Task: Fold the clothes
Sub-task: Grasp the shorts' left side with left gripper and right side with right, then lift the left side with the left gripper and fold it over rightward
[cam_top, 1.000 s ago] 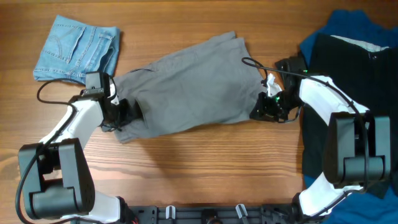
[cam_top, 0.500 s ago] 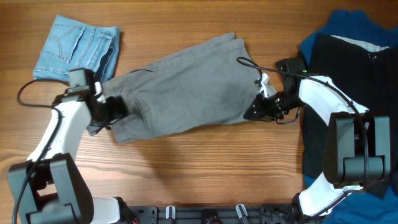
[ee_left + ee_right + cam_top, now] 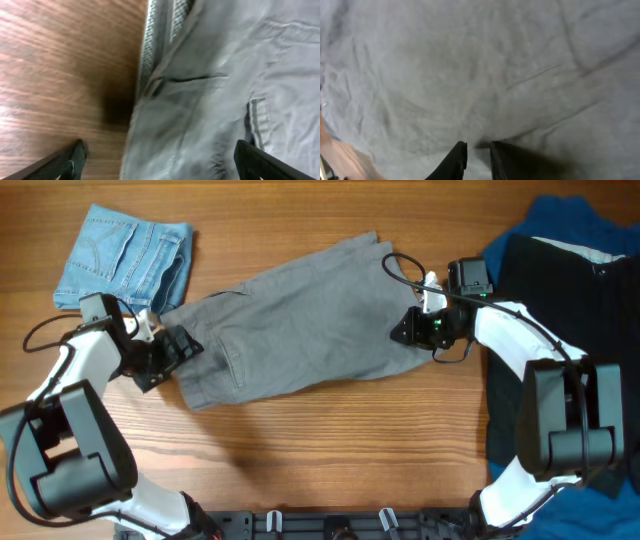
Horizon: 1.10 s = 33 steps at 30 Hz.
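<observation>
The clothes (image 3: 300, 320) are grey shorts lying spread and slanted across the middle of the table. My left gripper (image 3: 172, 358) sits at their left end, open wide. In the left wrist view its fingers (image 3: 70, 160) stand far apart, with the waistband edge of the clothes (image 3: 215, 100) and bare wood between them, gripping nothing. My right gripper (image 3: 402, 330) is at the shorts' right edge. In the right wrist view the right gripper (image 3: 477, 160) is nearly closed, with its dark fingers over the clothes, gripping nothing.
Small light-blue denim shorts (image 3: 125, 258) lie folded at the back left, just behind the left arm. A black garment (image 3: 570, 290) on a royal-blue one (image 3: 560, 215) covers the right side. The right arm's cable (image 3: 400, 265) loops over the grey shorts' corner.
My left gripper has opened, let go of the shorts' left end and drawn back to the left. My right gripper has shifted a little up and left along the right edge.
</observation>
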Each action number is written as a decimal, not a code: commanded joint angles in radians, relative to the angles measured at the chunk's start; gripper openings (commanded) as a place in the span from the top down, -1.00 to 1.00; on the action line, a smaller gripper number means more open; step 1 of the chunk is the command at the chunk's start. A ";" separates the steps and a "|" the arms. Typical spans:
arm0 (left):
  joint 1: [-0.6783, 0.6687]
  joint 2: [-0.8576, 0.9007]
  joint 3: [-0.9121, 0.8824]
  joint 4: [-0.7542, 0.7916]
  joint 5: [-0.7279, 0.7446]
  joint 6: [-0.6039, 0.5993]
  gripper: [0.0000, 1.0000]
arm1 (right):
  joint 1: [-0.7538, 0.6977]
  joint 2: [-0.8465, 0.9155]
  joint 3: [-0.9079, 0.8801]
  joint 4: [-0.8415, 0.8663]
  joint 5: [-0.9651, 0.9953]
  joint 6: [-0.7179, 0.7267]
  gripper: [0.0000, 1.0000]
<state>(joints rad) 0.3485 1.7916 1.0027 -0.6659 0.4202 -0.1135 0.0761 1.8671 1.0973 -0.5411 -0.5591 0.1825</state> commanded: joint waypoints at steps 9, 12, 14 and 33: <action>-0.090 0.119 -0.035 -0.035 0.053 0.162 0.92 | 0.006 0.025 0.004 -0.006 0.027 0.029 0.60; -0.069 0.117 0.116 -0.226 -0.079 0.103 0.92 | 0.006 0.025 0.004 -0.011 0.027 0.029 0.62; -0.062 0.117 0.274 -0.392 -0.147 0.101 0.92 | 0.006 0.024 0.004 -0.013 0.027 0.030 0.63; -0.474 0.196 1.043 -0.618 -0.220 -0.100 0.92 | 0.005 0.024 0.004 -0.066 0.028 0.030 0.63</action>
<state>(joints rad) -0.0116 1.9285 2.0293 -1.3270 0.1944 -0.1215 0.0761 1.8759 1.0973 -0.6056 -0.5407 0.2058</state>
